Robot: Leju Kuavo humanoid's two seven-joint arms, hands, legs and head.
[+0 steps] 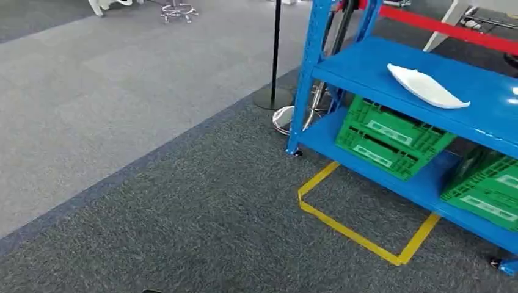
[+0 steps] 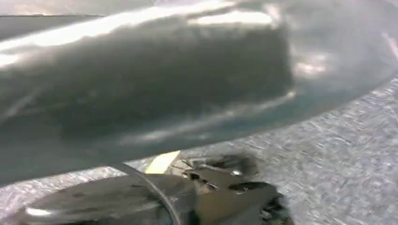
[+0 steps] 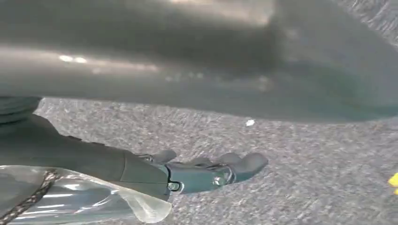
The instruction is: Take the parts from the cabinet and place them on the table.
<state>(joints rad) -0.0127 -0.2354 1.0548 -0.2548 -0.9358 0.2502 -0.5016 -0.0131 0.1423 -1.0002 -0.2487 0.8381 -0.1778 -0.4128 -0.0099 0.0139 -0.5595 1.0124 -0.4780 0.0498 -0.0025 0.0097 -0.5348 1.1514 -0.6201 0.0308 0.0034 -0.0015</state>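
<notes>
The floor is grey carpet (image 1: 183,201) with a lighter grey zone toward the far side, yellow tape (image 1: 360,235) marking a rectangle in front of a blue wheeled cabinet (image 1: 379,67), whose lower shelf carries two stacks of green crates (image 1: 391,137). A white curved part (image 1: 427,87) lies on the cabinet's upper shelf, near that shelf's front edge and above the nearer stack. The right hand (image 3: 211,171) hangs above the carpet with fingers extended and holding nothing, well apart from the part; the left hand (image 2: 225,197) is blurred and its state cannot be determined.
</notes>
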